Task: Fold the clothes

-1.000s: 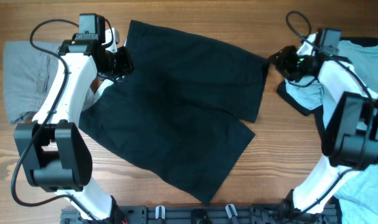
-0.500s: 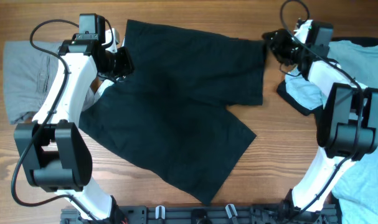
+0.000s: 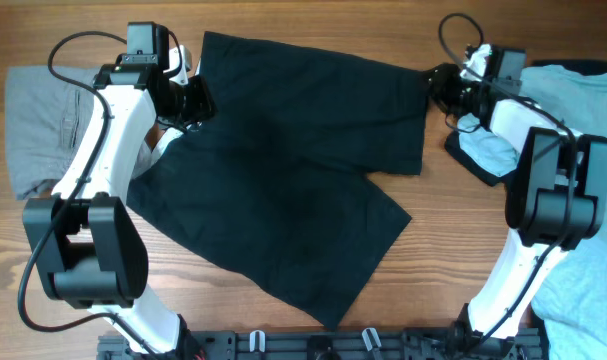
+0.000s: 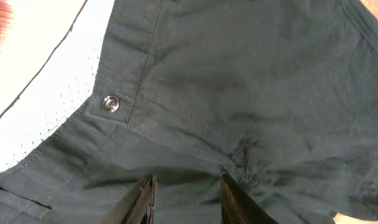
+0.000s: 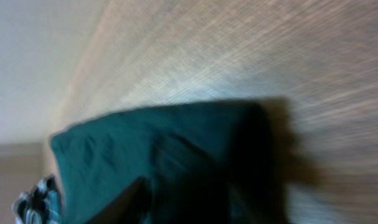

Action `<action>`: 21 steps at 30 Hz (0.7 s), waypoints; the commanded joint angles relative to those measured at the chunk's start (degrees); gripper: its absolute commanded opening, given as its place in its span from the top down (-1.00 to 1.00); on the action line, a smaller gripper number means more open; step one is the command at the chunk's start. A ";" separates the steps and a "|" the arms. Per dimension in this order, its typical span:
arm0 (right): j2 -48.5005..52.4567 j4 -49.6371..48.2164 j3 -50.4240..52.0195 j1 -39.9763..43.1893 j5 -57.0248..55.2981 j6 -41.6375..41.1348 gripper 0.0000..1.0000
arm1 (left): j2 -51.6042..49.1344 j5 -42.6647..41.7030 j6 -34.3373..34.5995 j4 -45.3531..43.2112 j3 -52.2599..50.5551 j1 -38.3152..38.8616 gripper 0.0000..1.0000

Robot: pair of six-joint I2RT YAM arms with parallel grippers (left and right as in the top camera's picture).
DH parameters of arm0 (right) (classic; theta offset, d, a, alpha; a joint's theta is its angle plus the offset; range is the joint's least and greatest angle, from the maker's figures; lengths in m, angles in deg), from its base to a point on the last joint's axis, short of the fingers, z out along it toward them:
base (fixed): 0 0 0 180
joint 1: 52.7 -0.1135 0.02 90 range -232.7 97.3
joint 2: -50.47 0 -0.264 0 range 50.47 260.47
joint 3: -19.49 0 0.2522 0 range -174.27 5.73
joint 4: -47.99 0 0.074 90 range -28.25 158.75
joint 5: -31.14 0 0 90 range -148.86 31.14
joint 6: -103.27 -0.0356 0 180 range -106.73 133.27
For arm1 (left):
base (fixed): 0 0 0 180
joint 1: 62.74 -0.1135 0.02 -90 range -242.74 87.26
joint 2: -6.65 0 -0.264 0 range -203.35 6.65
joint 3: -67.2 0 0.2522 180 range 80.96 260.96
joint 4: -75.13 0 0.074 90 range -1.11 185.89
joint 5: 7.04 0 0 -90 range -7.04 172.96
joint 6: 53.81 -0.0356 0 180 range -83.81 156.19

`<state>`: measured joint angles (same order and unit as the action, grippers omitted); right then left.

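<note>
While the left pincer hovers part open over the black shorts at the waistband, the right pincer is part open at a leg corner.

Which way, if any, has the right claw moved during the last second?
Yes. The right claw has shifted toward the wooden table's far edge, taking the black fabric shorts' corner with it.

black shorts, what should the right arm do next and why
Probably move the right gripper away from the shorts, leaving that leg where it lies. It seems part open at the far leg's corner of the shorts, the left gripper is empty above the waistband, and the cloth lies flat.
</note>
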<state>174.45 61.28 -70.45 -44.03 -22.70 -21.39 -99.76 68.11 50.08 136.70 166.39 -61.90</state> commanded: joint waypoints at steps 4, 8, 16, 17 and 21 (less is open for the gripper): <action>1.11 -9.75 -0.31 0.09 -2.69 -7.87 0.75 | 0.57 -0.57 0.13 0.07 0.09 0.07 0.33; 1.01 -23.12 -0.31 3.80 3.78 -9.16 -0.11 | 0.57 -0.57 0.11 0.09 0.09 0.07 0.33; -14.75 -0.96 -0.31 8.57 17.51 0.17 -0.30 | 7.43 -0.57 0.07 3.52 0.09 0.07 0.31; -19.50 2.75 -0.31 8.15 13.03 0.17 -0.43 | 9.68 -0.55 0.07 3.54 0.09 0.07 0.30; -38.03 27.78 -0.31 2.54 -9.20 11.82 -0.57 | 20.68 -0.50 0.07 4.59 0.09 0.07 0.19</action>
<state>144.85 77.85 -71.04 -37.63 -16.65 -19.20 -86.17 68.09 50.10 140.81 166.26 -61.90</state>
